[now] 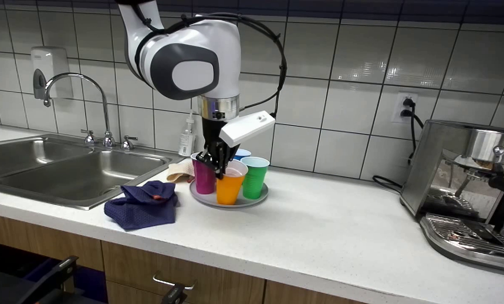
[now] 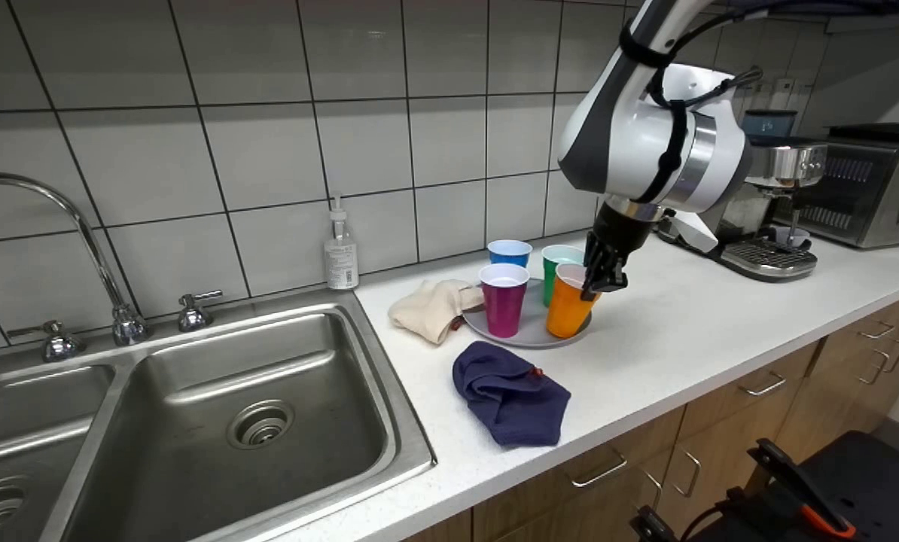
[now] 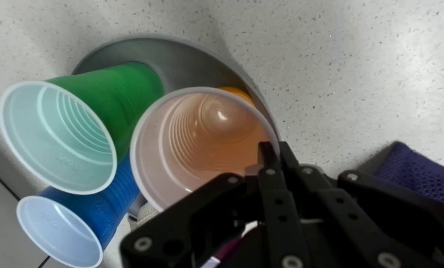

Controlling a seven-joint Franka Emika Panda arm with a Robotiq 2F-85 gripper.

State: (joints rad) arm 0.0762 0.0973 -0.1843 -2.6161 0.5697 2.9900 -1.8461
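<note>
Wrist view: jaws pinching orange cup by its rim
Plate: below jaws
Purple cup: near jaws

At the centre of your wrist view, the orange cup is ribbed plastic, glossy inside; your tool looks matt, its screws shiny. The plate is smooth, matt. Left in an exterior view, you see a satin metal sink and textured indigo cloth; upper right, glossy tiles.

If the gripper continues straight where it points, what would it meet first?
The gripper points down, pinching the orange cup by its rim, so probably the gray plate, under that cup; depth is unclear.
</note>
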